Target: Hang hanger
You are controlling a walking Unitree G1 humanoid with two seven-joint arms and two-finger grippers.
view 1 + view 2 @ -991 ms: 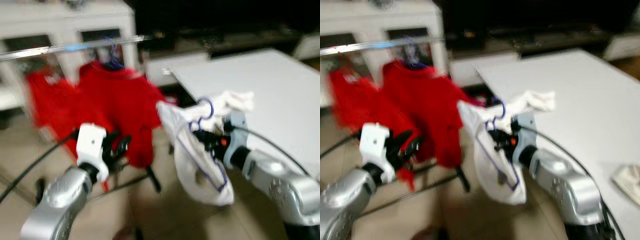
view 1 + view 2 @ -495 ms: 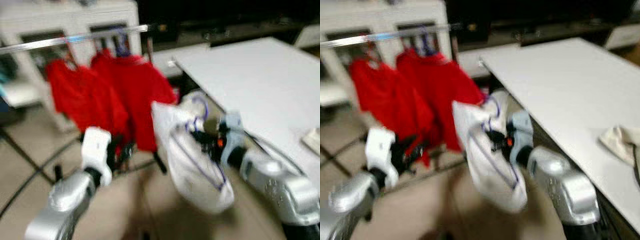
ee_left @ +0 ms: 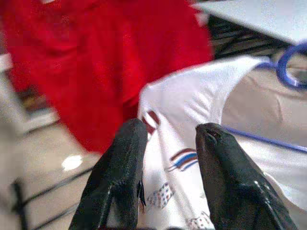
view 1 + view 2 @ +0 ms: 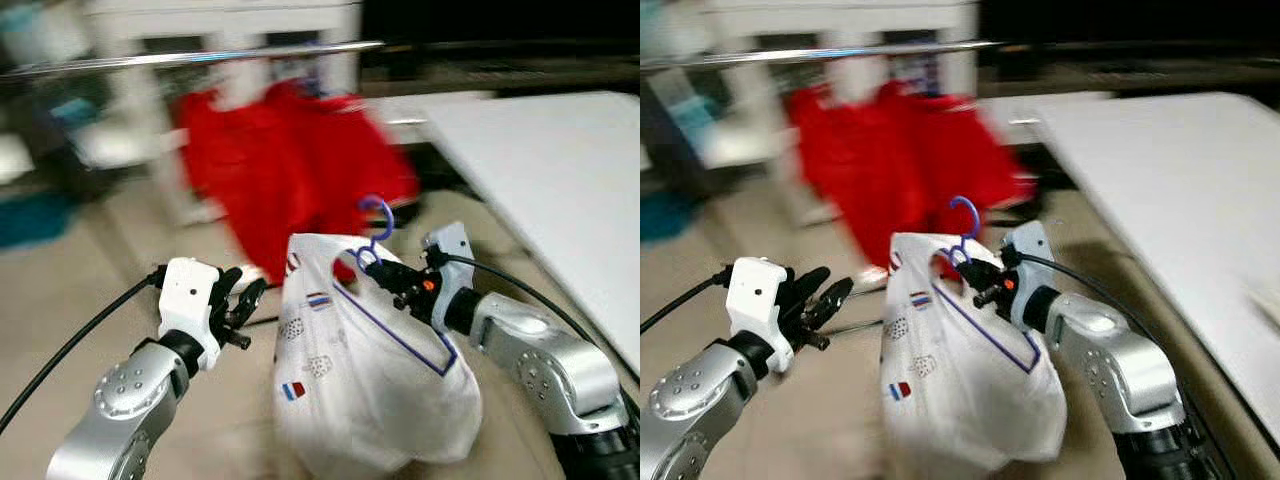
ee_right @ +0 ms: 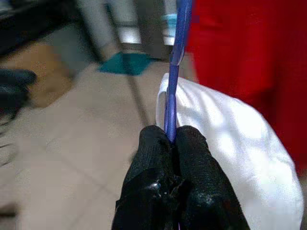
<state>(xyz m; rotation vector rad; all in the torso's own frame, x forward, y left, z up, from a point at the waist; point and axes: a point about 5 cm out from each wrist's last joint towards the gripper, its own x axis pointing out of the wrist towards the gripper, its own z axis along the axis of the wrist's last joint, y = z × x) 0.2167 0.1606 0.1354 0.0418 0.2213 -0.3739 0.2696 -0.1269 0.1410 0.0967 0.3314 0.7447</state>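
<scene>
My right gripper (image 4: 378, 272) is shut on the neck of a blue hanger (image 4: 376, 214), its hook pointing up. A white shirt (image 4: 360, 380) with small printed patches hangs from that hanger. In the right wrist view the fingers (image 5: 192, 167) pinch the blue hanger (image 5: 173, 72) above the white shirt (image 5: 240, 158). My left gripper (image 4: 244, 300) is open, held just left of the shirt, with nothing between its fingers (image 3: 122, 167). A metal rail (image 4: 200, 57) runs across the back, with red shirts (image 4: 300, 165) hanging from it.
A white table (image 4: 560, 170) stands to the right. White cabinets (image 4: 230, 25) stand behind the rail. The rack's lower bar (image 4: 855, 325) crosses the beige floor below the red shirts. A teal object (image 4: 35, 215) lies at the far left.
The camera has swung to the left, so the rail and red shirts sit more central. The white shirt now hangs lower and fuller from the held hanger. The left gripper stays open.
</scene>
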